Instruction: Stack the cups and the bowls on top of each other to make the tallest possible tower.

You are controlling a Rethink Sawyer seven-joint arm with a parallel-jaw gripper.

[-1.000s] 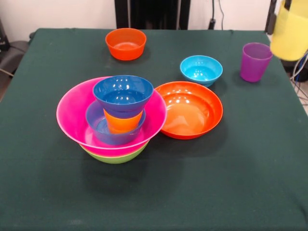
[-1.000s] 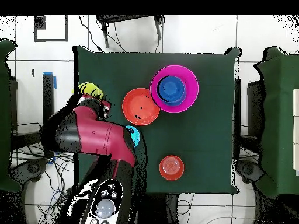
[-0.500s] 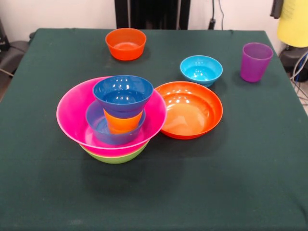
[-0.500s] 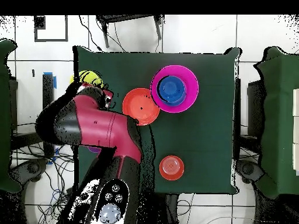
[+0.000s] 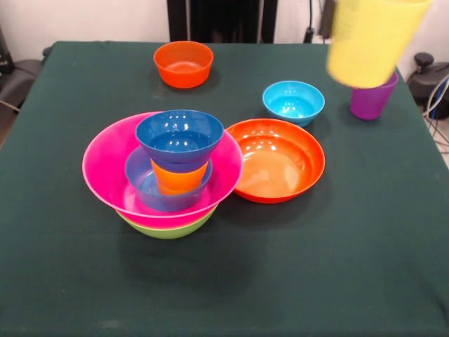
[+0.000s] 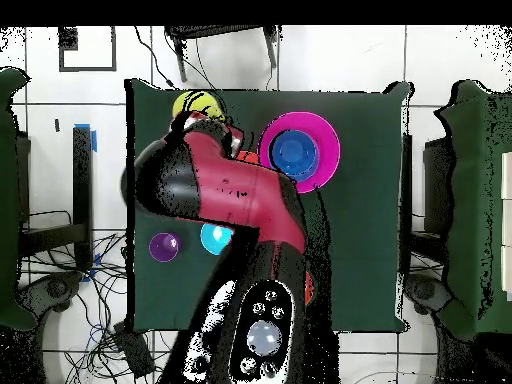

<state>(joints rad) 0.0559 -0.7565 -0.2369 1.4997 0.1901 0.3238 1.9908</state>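
A translucent yellow cup [image 5: 372,41] is seen raised in the air above the far right part of the counter [image 5: 337,267], its top cut off by the upper edge of the front view. The hand is closed on the cup; in the overhead view the red and black arm [image 6: 225,195] is shown, with the yellow cup [image 6: 193,104] at its end.

The purple cup [image 5: 370,100] is stood upright near the far right corner, partly behind the yellow one. The cyan bowl [image 5: 293,102] is set just beside it, toward the middle. The small orange bowl [image 5: 184,64] is placed near the far edge.

The tower [image 5: 165,172] is found left of centre: a lime green bowl [image 5: 168,227] at the bottom, the big pink bowl [image 5: 105,165] in it, then a blue bowl [image 5: 144,186], an orange cup [image 5: 179,177] and a dark blue bowl [image 5: 180,138] on top. The shallow orange bowl [image 5: 277,160] is touching the pink bowl's right side.
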